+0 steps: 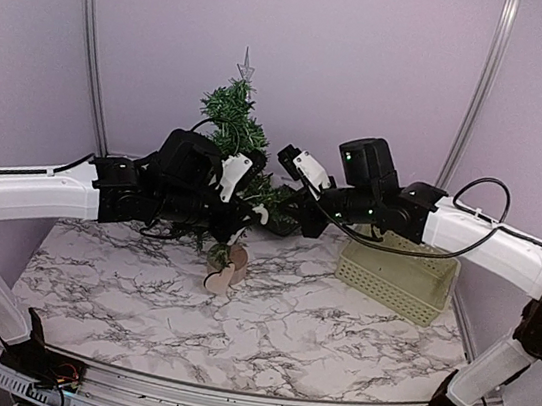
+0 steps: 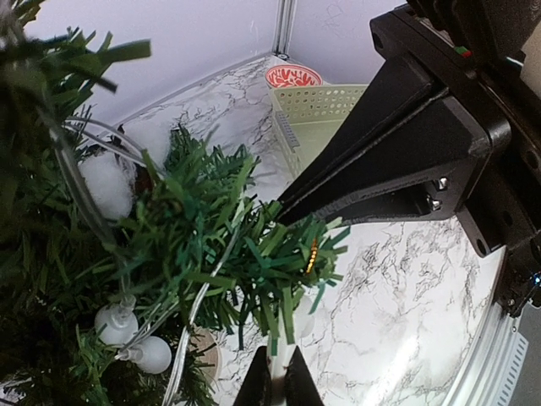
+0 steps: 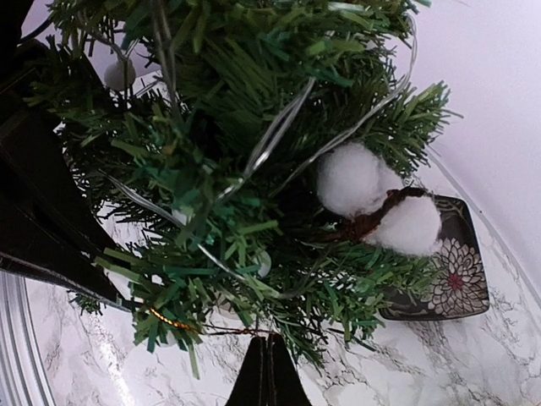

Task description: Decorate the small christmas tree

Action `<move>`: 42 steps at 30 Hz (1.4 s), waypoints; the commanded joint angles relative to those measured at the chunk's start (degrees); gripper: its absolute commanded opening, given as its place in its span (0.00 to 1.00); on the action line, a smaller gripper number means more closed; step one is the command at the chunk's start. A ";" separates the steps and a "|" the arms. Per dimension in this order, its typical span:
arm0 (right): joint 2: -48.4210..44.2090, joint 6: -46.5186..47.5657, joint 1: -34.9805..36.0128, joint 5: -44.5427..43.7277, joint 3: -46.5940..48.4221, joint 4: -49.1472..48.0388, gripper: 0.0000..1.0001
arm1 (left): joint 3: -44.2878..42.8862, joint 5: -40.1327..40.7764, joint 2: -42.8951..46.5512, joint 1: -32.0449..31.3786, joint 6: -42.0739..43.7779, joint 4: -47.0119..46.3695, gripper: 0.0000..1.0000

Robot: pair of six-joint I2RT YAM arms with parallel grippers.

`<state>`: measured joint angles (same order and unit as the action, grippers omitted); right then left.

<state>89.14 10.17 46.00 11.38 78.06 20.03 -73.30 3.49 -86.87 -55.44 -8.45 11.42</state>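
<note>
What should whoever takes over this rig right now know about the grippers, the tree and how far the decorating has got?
Grippers: the left gripper has its jaws shut under a lower branch; what it pinches, if anything, is unclear. The right gripper has its jaws shut, and a gold thread runs to its tips, apparently pinched.
Things: the small christmas tree stands at the back, left of the basket.
Done: star, cotton balls and light bulbs are on it.
Left: probably hook the gold thread over a branch, then release.
</note>
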 commanded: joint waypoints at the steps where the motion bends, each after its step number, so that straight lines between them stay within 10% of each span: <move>1: 0.50 0.24 -0.21 -0.30 3.32 -1.34 0.00 | 0.06 1.87 1.08 0.07 0.37 1.29 0.00; 31: 0.69 -1.71 -0.12 1.22 3.02 -5.00 0.00 | 8.27 2.05 4.68 0.24 -3.87 -5.56 0.00; 42: -3.37 -2.48 -0.18 -0.43 0.49 -4.27 0.00 | 9.97 0.69 7.65 0.24 -3.21 -8.15 0.36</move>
<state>89.01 8.78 46.00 11.86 79.48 16.36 -64.75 4.95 -82.70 -55.44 -12.36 6.24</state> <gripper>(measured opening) 0.006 0.319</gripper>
